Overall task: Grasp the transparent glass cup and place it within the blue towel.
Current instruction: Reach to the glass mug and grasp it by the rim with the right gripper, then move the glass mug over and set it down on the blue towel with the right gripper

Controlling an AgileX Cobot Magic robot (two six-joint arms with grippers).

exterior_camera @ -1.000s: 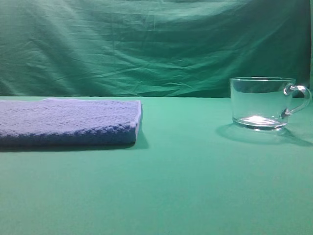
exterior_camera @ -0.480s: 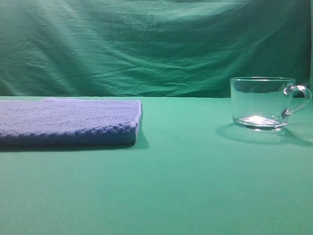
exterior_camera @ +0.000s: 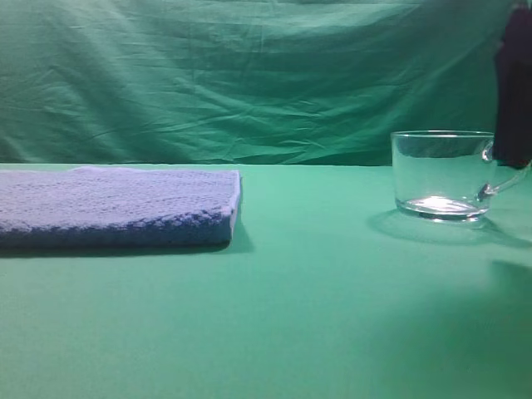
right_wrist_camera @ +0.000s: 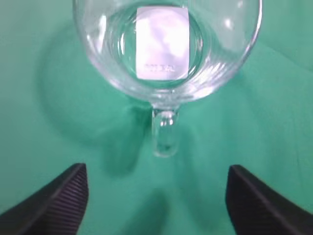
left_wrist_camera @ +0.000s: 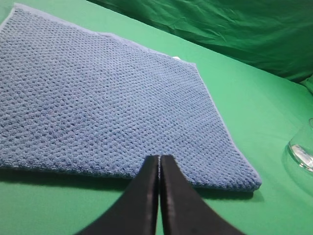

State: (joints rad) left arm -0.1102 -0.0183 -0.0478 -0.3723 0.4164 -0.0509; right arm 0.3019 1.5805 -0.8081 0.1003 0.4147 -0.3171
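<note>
The transparent glass cup (exterior_camera: 440,174) stands upright on the green cloth at the right, its handle pointing right. In the right wrist view the cup (right_wrist_camera: 166,44) is seen from above, handle toward me. My right gripper (right_wrist_camera: 156,169) is open, its fingers spread wide either side of the handle and above the cloth; it shows as a dark shape (exterior_camera: 514,87) at the right edge, over the handle. The blue towel (exterior_camera: 116,206) lies flat at the left, also in the left wrist view (left_wrist_camera: 107,98). My left gripper (left_wrist_camera: 159,159) is shut and empty, over the towel's near edge.
A green cloth (exterior_camera: 316,299) covers the table, and a green backdrop (exterior_camera: 249,75) hangs behind. The cup's edge shows at the right of the left wrist view (left_wrist_camera: 302,152). A white label (right_wrist_camera: 162,43) shows through the cup's base.
My right gripper has come into the exterior high view at the right edge, above the cup's handle. The cup and the towel have not moved.
</note>
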